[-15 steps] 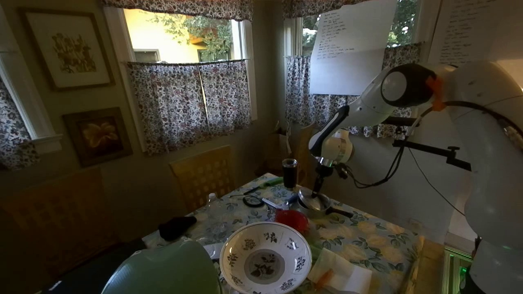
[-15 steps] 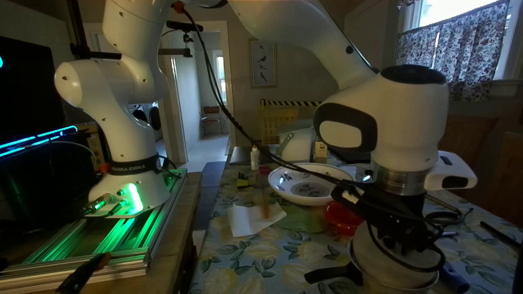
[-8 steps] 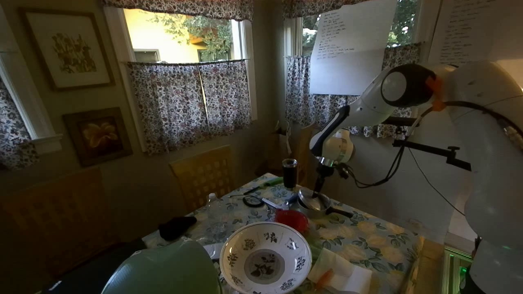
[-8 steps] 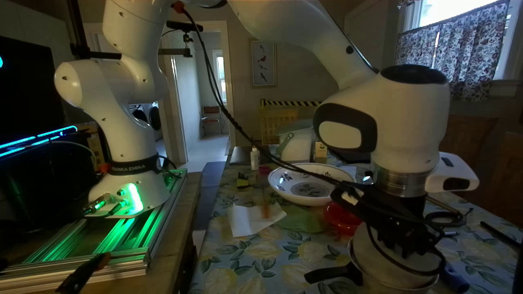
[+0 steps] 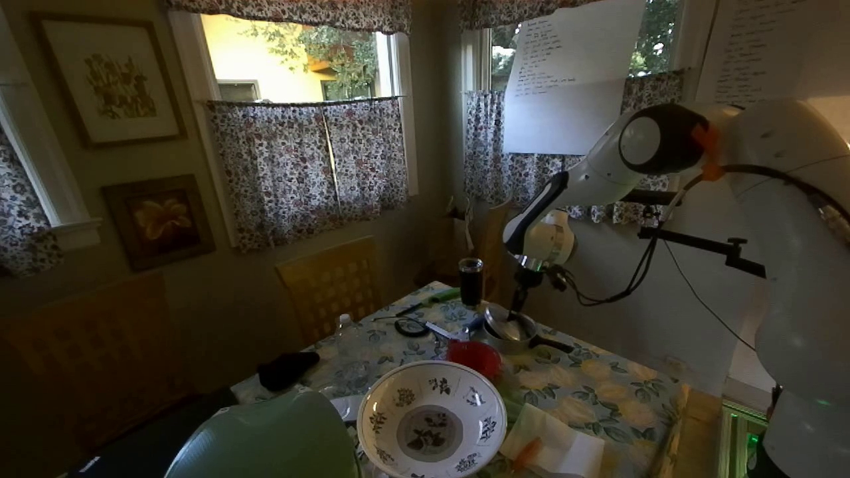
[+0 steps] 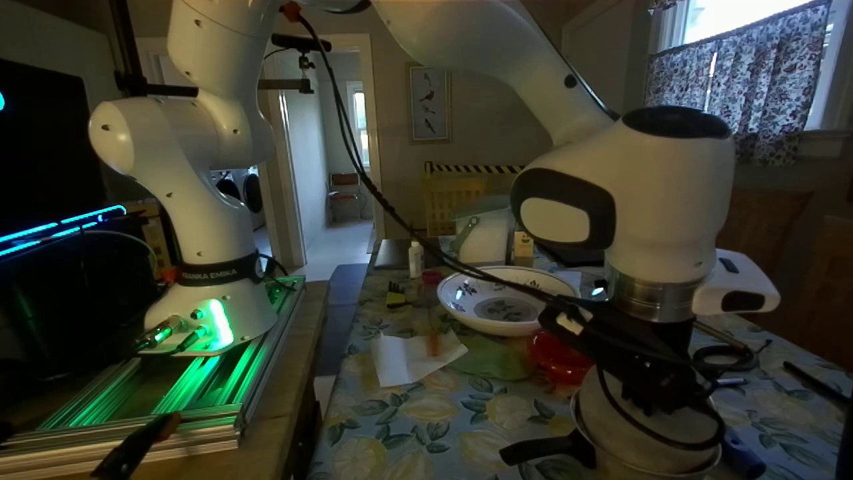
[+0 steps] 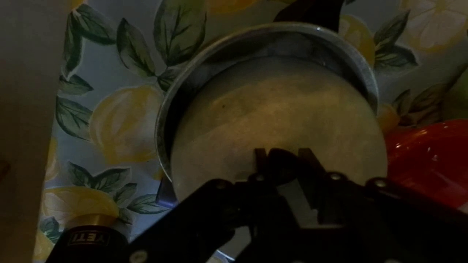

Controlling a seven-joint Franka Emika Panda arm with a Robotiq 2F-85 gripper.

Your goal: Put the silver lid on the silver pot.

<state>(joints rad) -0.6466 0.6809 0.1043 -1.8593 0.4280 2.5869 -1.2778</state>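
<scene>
The silver lid [image 7: 234, 124] has a dark knob [image 7: 282, 160]. My gripper [image 7: 282, 155] is shut on this knob, one finger on each side. The silver pot [image 7: 166, 109] stands under the lid, and its dark handle [image 7: 310, 12] points away at the top of the wrist view. The lid sits off-centre over the pot, leaving a crescent of its inside uncovered on the handle side. In an exterior view the lid [image 5: 505, 326] looks tilted over the pot [image 5: 518, 346], below the gripper [image 5: 513, 315]. In an exterior view the arm partly hides the lid [image 6: 603, 400]; the pot [image 6: 620, 463] is cut off.
A red bowl [image 7: 431, 160] stands close beside the pot. A black tumbler [image 7: 87, 239] stands near the table's edge. A large floral bowl [image 5: 388, 405] and a white paper [image 5: 564, 448] lie farther off. A blue-handled tool [image 6: 743, 453] lies beside the pot.
The pot and its handle have shifted slightly, to the right in an exterior view. The gripper and lid have moved very little; the fingers have closed on the knob.
</scene>
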